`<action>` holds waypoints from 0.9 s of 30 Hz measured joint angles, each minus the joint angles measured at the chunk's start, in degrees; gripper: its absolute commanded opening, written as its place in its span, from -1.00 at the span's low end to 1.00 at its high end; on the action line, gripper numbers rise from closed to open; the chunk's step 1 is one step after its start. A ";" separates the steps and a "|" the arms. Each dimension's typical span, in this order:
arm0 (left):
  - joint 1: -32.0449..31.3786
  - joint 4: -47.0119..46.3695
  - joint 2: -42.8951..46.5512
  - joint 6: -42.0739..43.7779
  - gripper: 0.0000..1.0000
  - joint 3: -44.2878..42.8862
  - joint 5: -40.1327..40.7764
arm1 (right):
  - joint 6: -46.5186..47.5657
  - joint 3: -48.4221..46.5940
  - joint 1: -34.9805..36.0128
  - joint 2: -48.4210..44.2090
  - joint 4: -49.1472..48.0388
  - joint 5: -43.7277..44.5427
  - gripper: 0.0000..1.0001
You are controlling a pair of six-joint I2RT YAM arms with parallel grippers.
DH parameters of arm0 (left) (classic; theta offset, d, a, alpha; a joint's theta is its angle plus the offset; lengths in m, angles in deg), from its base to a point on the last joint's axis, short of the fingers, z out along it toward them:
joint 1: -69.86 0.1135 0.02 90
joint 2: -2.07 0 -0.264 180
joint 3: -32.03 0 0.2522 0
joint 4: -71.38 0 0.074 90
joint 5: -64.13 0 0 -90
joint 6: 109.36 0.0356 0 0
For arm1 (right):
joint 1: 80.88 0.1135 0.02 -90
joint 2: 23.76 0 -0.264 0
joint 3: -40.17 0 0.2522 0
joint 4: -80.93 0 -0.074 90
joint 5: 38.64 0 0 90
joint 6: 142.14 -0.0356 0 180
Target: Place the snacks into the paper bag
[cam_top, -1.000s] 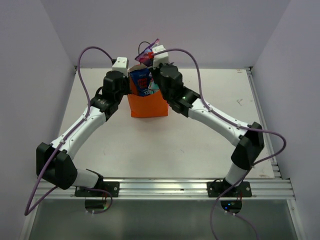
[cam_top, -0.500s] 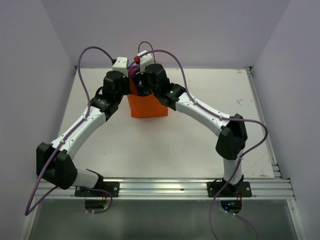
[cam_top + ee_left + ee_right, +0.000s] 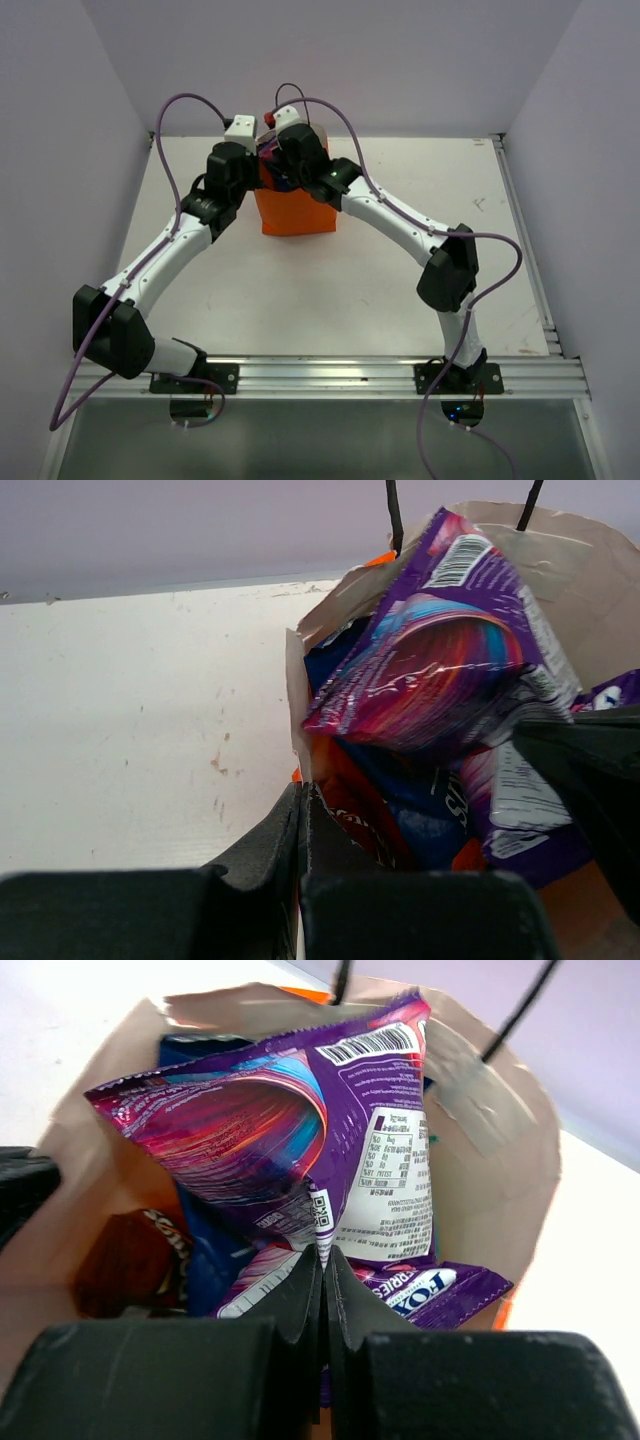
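Note:
The orange paper bag (image 3: 297, 212) stands upright at the table's back middle. My left gripper (image 3: 303, 795) is shut on the bag's left rim (image 3: 296, 700), one finger inside and one outside. My right gripper (image 3: 325, 1255) is shut on the bottom seam of a purple pack (image 3: 300, 1120) and holds it inside the bag's mouth. That pack fills the right wrist view. Under it lie a dark blue bag (image 3: 205, 1260), a red-orange bag (image 3: 130, 1260) and a second purple pack (image 3: 440, 1285). In the top view both wrists (image 3: 285, 150) cover the bag's opening.
The bag's thin dark loop handles (image 3: 520, 1005) stand up at its far side. The back wall is close behind the bag. White tabletop (image 3: 400, 290) lies around the bag, with a metal rail (image 3: 330, 375) along the near edge.
My right arm has swung left and down over the bag, carrying the purple pack from above the rim into the bag's mouth. The left arm has not moved.

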 measured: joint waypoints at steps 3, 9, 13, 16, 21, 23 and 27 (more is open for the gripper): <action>0.00 -0.04 0.00 -0.02 -1.00 0.00 0.00 | -0.35 -3.10 0.00 0.39 4.92 3.15 -0.79; 0.00 -0.31 0.00 -0.02 -1.00 0.00 -0.22 | -0.68 -3.91 -0.17 0.39 6.97 5.53 0.00; 0.00 -0.33 0.00 -0.02 -1.00 0.00 -0.28 | -0.55 -5.09 -0.22 1.18 8.22 5.49 0.50; 0.00 -0.35 0.00 -0.02 -1.00 0.00 -0.28 | -0.52 -4.79 -0.22 1.22 7.50 5.55 0.54; 0.00 -0.39 0.00 -0.02 -1.00 0.00 -0.50 | 1.11 -1.77 -0.24 -2.08 4.81 7.43 0.59; 0.00 -0.42 0.00 -0.02 -1.00 0.00 -0.74 | 2.03 -1.88 -0.31 -3.15 3.87 8.94 0.59; 0.00 -0.98 -0.48 -0.02 -1.00 0.00 -1.31 | 2.89 -1.86 -0.87 -3.89 2.93 10.93 0.56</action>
